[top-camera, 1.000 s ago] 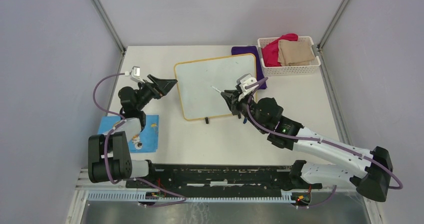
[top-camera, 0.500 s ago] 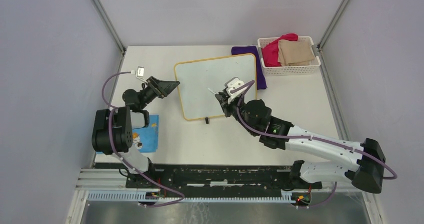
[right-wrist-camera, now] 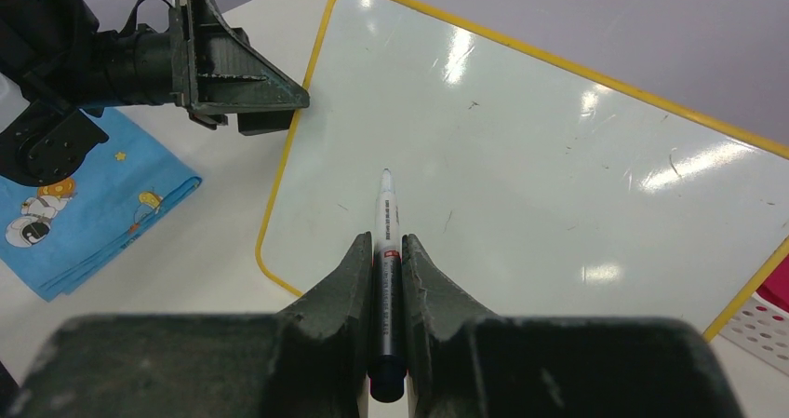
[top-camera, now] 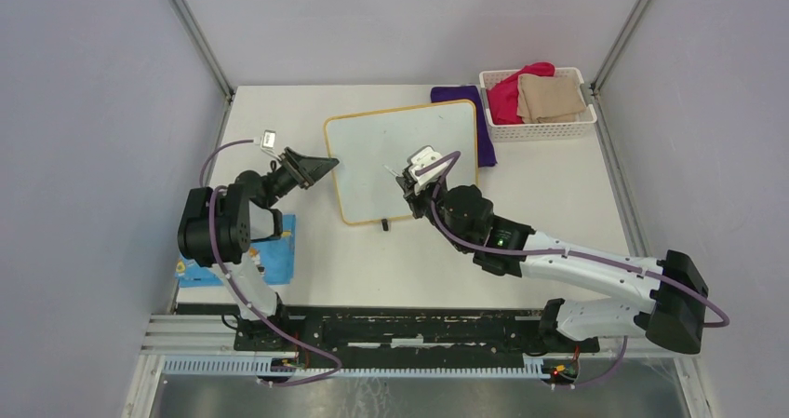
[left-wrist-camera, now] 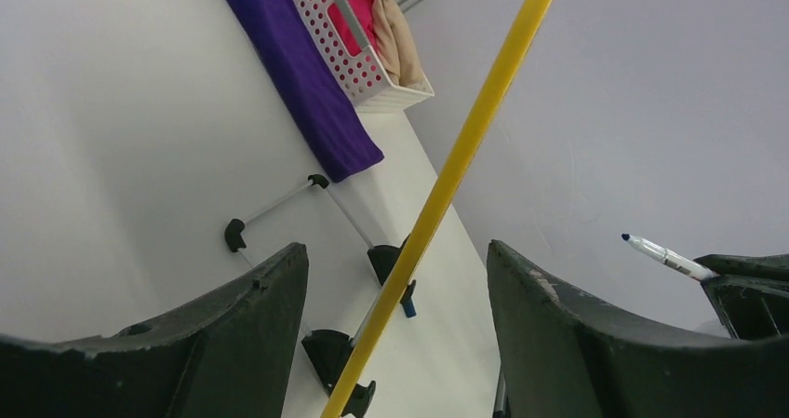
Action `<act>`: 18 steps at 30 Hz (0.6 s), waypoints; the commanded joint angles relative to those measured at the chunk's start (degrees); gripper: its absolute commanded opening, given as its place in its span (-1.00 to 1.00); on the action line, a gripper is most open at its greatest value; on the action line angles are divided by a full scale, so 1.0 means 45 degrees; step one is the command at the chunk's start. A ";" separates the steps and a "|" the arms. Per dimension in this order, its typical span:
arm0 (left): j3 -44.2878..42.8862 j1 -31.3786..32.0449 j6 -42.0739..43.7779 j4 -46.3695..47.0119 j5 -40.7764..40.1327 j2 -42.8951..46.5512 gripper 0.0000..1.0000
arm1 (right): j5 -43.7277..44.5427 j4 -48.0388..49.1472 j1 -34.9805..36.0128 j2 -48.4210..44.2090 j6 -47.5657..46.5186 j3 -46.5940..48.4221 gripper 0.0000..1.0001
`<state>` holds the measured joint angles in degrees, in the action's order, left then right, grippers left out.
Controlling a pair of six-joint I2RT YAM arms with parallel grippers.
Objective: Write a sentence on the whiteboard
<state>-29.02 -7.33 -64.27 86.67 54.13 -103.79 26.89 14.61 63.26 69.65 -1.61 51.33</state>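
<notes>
The whiteboard [top-camera: 372, 153] lies mid-table with a yellow frame, and its face [right-wrist-camera: 521, 157] carries only faint smudges. No sentence is in view. My right gripper [top-camera: 407, 182] hangs over the board, shut on a marker [right-wrist-camera: 386, 241] whose tip points at the board's left half. My left gripper [top-camera: 312, 168] is open at the board's left edge. In the left wrist view the yellow frame [left-wrist-camera: 465, 148] runs between the fingers [left-wrist-camera: 251, 325], touching neither, and the marker [left-wrist-camera: 665, 256] shows at the right.
A white basket [top-camera: 535, 128] with red and tan cloths stands at the back right, and a purple cloth [top-camera: 456, 95] lies beside it. A blue printed cloth [top-camera: 277, 250] lies by the left arm's base. Black stand feet [left-wrist-camera: 386, 260] show under the board.
My left gripper has slid right to straddle the board's left edge, and its jaws have narrowed. The right gripper has carried the marker slightly left over the board.
</notes>
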 commanded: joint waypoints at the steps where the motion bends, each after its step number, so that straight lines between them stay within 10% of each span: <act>1: 0.0154 0.0066 -0.0025 0.2865 0.0144 0.0683 0.55 | 0.0017 0.0770 0.0060 -0.0195 -0.0208 0.0624 -1.00; 4: 0.0372 -0.0028 0.0077 0.2841 -0.0200 0.1249 0.97 | 0.0136 0.0732 0.0049 -0.0485 -0.0248 0.0549 -1.00; 10: 0.1178 -0.0682 0.1835 -0.0517 -0.1727 0.3678 0.99 | 0.0236 0.0601 0.0058 -0.0968 -0.0307 0.0388 -1.00; 18: -0.2166 -0.0059 0.7764 -1.6228 -0.7748 0.8152 0.99 | 0.0273 0.0668 0.0032 -0.1482 -0.0501 0.0199 -1.00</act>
<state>-27.18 -10.37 -48.14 54.54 38.50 -72.42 27.14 15.29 63.26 65.17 -2.74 51.40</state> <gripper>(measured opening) 0.994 0.178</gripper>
